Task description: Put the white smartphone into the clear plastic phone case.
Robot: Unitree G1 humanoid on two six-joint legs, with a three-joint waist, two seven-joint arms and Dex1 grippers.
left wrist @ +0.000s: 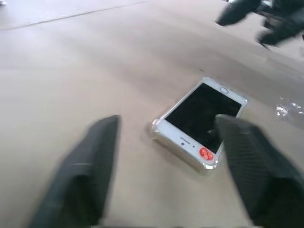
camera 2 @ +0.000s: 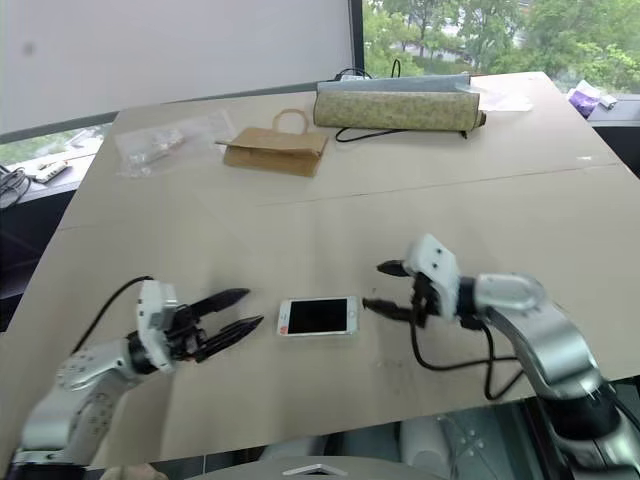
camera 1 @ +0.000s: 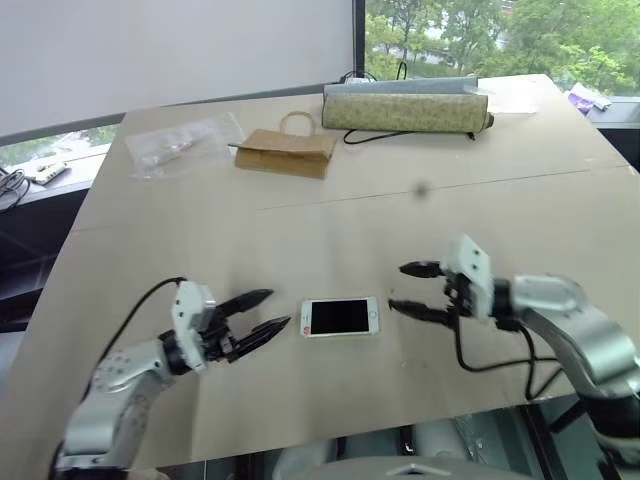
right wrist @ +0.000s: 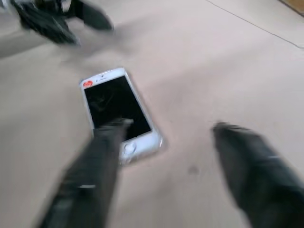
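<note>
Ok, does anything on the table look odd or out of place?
Nothing stands out. The phone lies flat, screen up, between the open left gripper and right gripper, neither touching it.

silver arms, black jaws, black cables

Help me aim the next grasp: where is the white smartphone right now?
The white smartphone lies flat, screen up, on the table's near part, between the left end effector and right end effector, touching neither.
</note>
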